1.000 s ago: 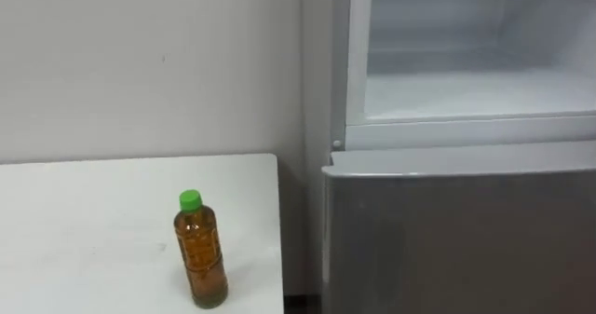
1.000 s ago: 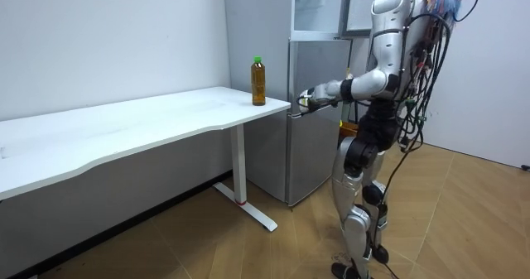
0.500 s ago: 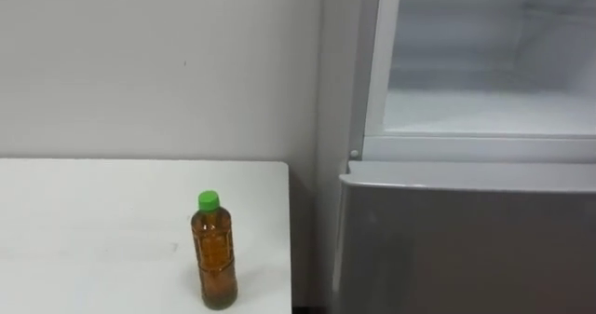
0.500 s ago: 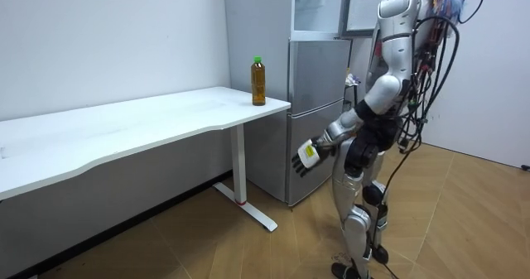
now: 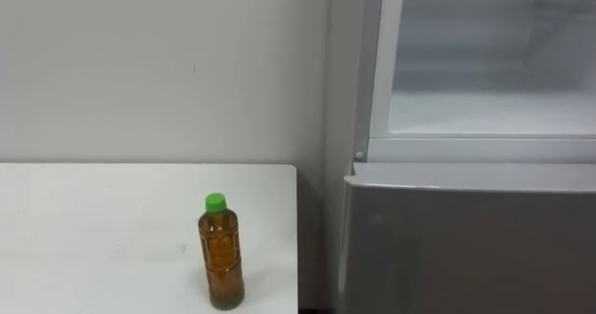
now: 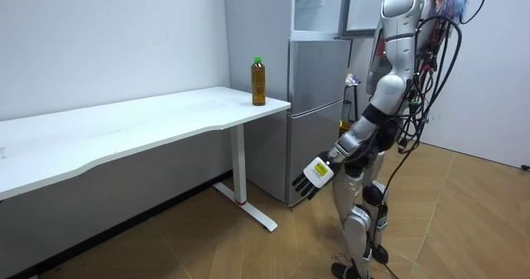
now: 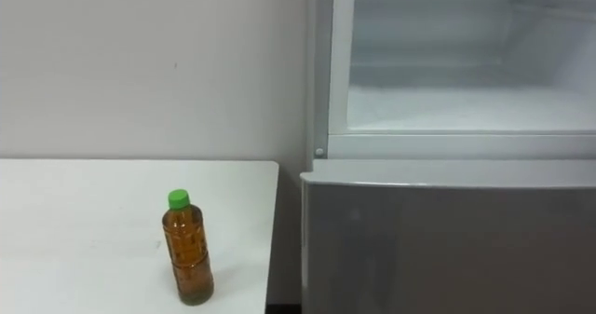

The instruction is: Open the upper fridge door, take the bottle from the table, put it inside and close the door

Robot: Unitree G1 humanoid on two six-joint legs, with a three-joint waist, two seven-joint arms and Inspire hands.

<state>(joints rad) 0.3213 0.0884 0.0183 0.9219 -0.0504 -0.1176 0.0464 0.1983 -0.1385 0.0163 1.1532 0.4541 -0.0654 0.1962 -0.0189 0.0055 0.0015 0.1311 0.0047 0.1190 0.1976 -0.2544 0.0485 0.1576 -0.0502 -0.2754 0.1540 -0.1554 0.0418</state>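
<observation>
Lowered left hand (image 6: 313, 175) away from fridge (image 6: 319, 105), now hanging open, fingers straight, holding nothing. Stands facing fridge, upper door open. Leaves bottle (image 5: 222, 256) upright on table (image 5: 93, 230), near its fridge-side edge.

The bottle (image 5: 222, 253) was clear glossy plastic with a green plastic cap (image 5: 215, 202), and the desk (image 5: 93, 230) top was smooth matt white. The lower fridge door (image 5: 466, 244) looked like grey metal with a satin sheen, and the upper fridge (image 5: 484, 114) lining was smooth white plastic, slightly glossy. The wall (image 5: 140, 72) was matt paint; the floor (image 6: 464, 221) was wood-look planks with a soft shine.
</observation>
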